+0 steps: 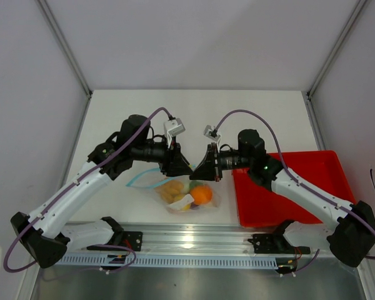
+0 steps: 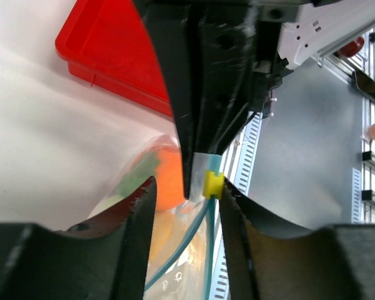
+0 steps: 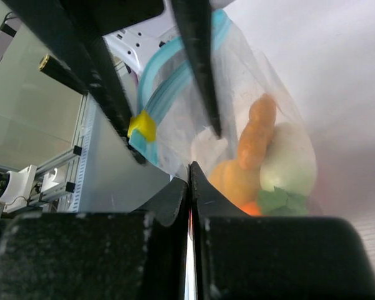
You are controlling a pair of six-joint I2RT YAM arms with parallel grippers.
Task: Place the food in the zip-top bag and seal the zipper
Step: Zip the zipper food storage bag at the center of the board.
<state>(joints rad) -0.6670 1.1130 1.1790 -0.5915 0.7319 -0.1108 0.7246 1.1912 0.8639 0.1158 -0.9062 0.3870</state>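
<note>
zip-top bag (image 3: 256, 75) holding food (image 3: 256, 137), just beside red tray (image 1: 300, 187) | right gripper (image 3: 189, 172) pinched shut on bag edge | left gripper (image 2: 187, 187) part open astride yellow slider (image 2: 213, 184) | risk: loose hold lets slider slip, zipper (image 2: 209, 244) unsealed

Zip-top bag (image 1: 207, 203): clear, floppy, crumpled, at near centre of table. Zipper (image 3: 169, 83): light-blue strip along far edge, end trailing left; yellow slider (image 3: 142, 127) on it, two tracks diverging on one side of slider. Food (image 1: 186, 194) bunched inside bag: orange round fruit (image 1: 202, 195) right, yellow pieces (image 1: 171, 190) left, white piece (image 1: 186, 200) between, nearer.
</note>
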